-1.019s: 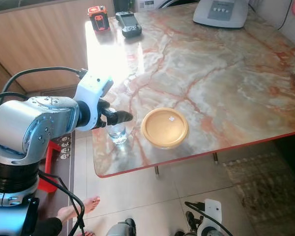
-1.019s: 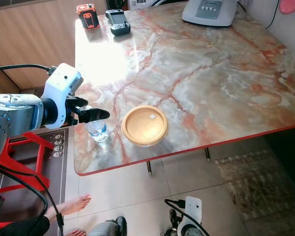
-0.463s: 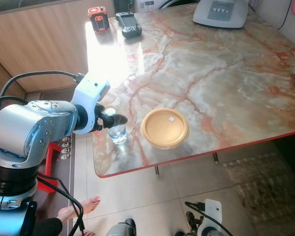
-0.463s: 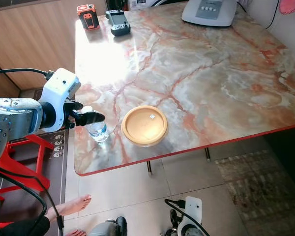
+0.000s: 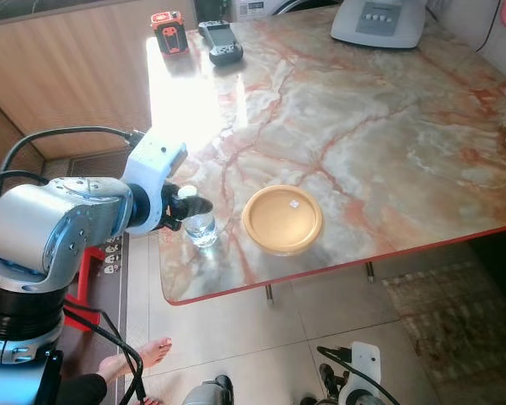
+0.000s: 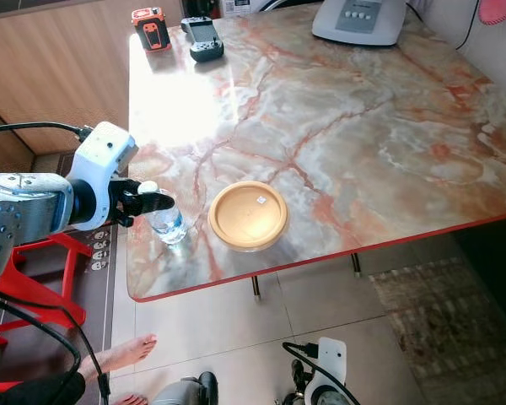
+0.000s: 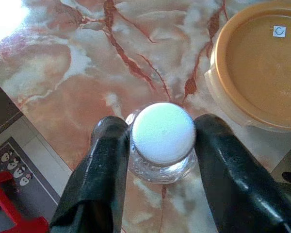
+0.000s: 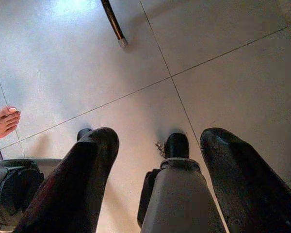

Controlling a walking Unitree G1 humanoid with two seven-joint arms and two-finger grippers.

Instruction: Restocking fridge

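A: Looking first for the hidden parts. Hard to read, the lower half of the bottle point(image 7: 162, 165): clear, small, seen from above, mostly covered by its own white cap point(image 7: 163, 132).

B: Agreed. Standing near the table's point(image 5: 363, 126) front left corner, close to the edge. Left gripper point(image 7: 161, 125) spread apart, one black finger point(image 7: 106, 160) on each side of the cap, very near the bottle's shoulders. Cannot say if touching or pressing.

A: And from the head views?

B: Silver left arm point(image 5: 59, 224) covering the table edge beside the bottle, so part of the glassy body lost behind the fingertips.

A: Noting also the round container with orange lid point(image 5: 282, 219), just beside the bottle, cut off by the frame in the left wrist view.

B: Far across the table, well apart: red and black device point(image 5: 169, 31), black controller point(image 5: 221, 40), grey-white appliance point(image 5: 379, 18) cut by the top edge. Strong glare on the marble between them and the bottle.

A: Below?

B: Red stool point(image 5: 84, 278) half hidden behind the arm; a person's bare foot point(image 5: 143, 354) on the tiles; a rug point(image 5: 455, 321) to the right.

A: Right gripper point(image 8: 155, 141)?

B: Hanging low over the floor, fingers wide apart, holding nothing. Beyond them, a table leg point(image 8: 112, 22).
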